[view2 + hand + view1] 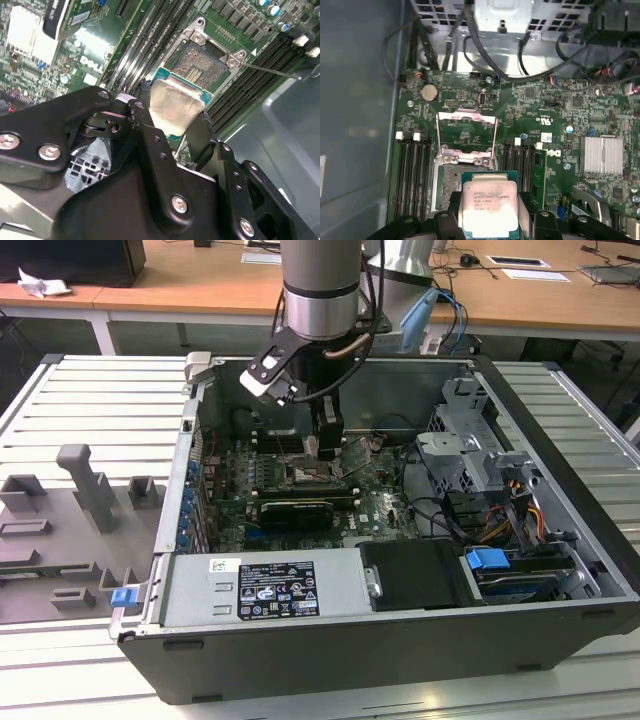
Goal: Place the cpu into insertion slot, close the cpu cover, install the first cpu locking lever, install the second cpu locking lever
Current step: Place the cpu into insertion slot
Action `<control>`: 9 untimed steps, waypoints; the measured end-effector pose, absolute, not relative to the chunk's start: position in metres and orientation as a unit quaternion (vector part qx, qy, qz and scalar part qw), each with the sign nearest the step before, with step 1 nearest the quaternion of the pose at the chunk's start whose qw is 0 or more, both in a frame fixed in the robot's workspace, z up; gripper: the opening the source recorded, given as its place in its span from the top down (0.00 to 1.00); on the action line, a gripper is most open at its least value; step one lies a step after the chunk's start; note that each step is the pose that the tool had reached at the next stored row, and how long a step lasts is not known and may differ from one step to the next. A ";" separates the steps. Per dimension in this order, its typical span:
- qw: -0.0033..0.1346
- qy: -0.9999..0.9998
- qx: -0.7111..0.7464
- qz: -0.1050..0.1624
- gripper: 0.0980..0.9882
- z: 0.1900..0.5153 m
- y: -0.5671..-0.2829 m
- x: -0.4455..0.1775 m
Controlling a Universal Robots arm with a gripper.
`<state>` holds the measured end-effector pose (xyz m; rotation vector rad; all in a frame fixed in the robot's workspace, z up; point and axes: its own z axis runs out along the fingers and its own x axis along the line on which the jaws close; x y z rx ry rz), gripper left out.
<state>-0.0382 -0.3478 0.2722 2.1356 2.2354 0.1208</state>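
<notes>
My gripper is shut on the cpu, a small square chip with a pale silver top, gripped by two opposite edges. The cpu hangs just above the insertion slot, partly over the dark socket and offset to one side of it. In the second wrist view the insertion slot lies bare beyond the chip. The cpu cover, a thin silver frame, stands swung open behind the socket. A thin locking lever sticks out past the socket's corner. In the exterior view the gripper reaches down into the open computer case.
Long black memory slots flank the socket on both sides. A silver heat sink sits on the board nearby. The drive cage and cables fill the exterior view's right; the power supply lies in front. A grey fixture plate lies outside the case.
</notes>
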 end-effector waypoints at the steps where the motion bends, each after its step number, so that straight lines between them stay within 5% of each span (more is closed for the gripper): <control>1: 0.024 0.720 0.692 0.039 0.52 0.270 -0.348 -0.038; 9: 0.024 0.719 0.694 0.039 0.52 0.254 -0.343 -0.047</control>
